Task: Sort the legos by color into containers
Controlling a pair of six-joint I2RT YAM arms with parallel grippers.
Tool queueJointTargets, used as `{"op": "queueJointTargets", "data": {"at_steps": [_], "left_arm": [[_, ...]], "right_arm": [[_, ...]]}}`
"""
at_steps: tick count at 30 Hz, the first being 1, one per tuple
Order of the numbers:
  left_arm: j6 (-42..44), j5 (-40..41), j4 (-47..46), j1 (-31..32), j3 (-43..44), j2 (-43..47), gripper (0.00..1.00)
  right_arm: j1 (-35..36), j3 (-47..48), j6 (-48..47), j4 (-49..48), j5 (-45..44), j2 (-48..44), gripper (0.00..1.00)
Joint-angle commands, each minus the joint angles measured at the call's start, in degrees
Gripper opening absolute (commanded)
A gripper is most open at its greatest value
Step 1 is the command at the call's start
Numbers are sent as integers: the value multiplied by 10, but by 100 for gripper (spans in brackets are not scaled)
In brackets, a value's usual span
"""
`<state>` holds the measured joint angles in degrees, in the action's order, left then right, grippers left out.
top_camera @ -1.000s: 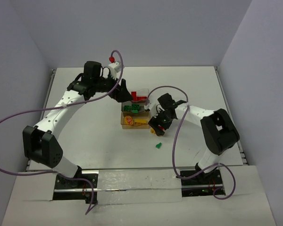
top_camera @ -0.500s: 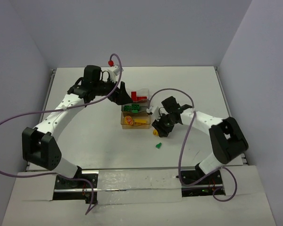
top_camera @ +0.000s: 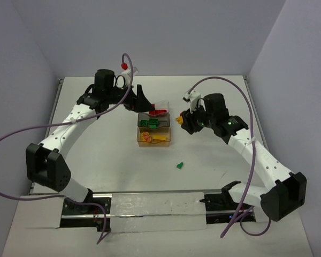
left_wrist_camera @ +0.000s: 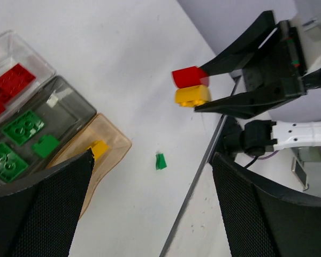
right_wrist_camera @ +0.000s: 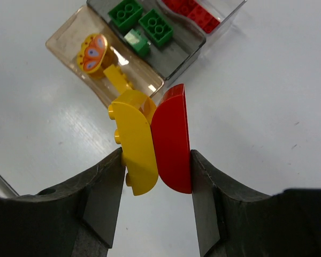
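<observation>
Jaws of the right gripper (right_wrist_camera: 155,158) clamp a yellow-and-red lego stack (right_wrist_camera: 152,128) above the table (top_camera: 96,144). From it, at 9 o'clock: clear tray (left_wrist_camera: 29,45), grey tray (left_wrist_camera: 69,107), amber tray (left_wrist_camera: 112,136). At 6 o'clock lies a loose green lego (top_camera: 179,166). The left gripper (left_wrist_camera: 152,155) gapes wide, holding nothing, at the clear tray's 10 o'clock.

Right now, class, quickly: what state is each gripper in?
Left gripper: open, holding nothing.
Right gripper: closed on a rounded yellow-and-red plastic lego stack.
</observation>
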<state>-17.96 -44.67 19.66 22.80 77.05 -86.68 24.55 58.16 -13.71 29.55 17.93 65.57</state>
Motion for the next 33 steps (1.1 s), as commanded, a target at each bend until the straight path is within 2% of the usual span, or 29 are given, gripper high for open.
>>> {"op": "queueJointTargets", "data": {"at_steps": [1, 8, 16, 20, 27, 33], "left_arm": [[-68, -49, -22, 8, 79, -38, 98], [-114, -53, -21, 39, 100, -87, 94], [-123, -64, -20, 52, 122, -125, 92], [-150, -99, -43, 66, 104, -133, 88], [-243, -173, -146, 82, 57, -146, 81], [-256, -186, -161, 89, 56, -160, 75]], "right_arm": [[9, 37, 78, -35, -45, 25, 0], [51, 41, 92, -74, -124, 19, 0], [89, 49, 81, -76, -145, 21, 0], [95, 60, 76, -76, -152, 29, 0], [111, 72, 66, -78, -164, 36, 0], [117, 77, 63, -74, -161, 37, 0]]}}
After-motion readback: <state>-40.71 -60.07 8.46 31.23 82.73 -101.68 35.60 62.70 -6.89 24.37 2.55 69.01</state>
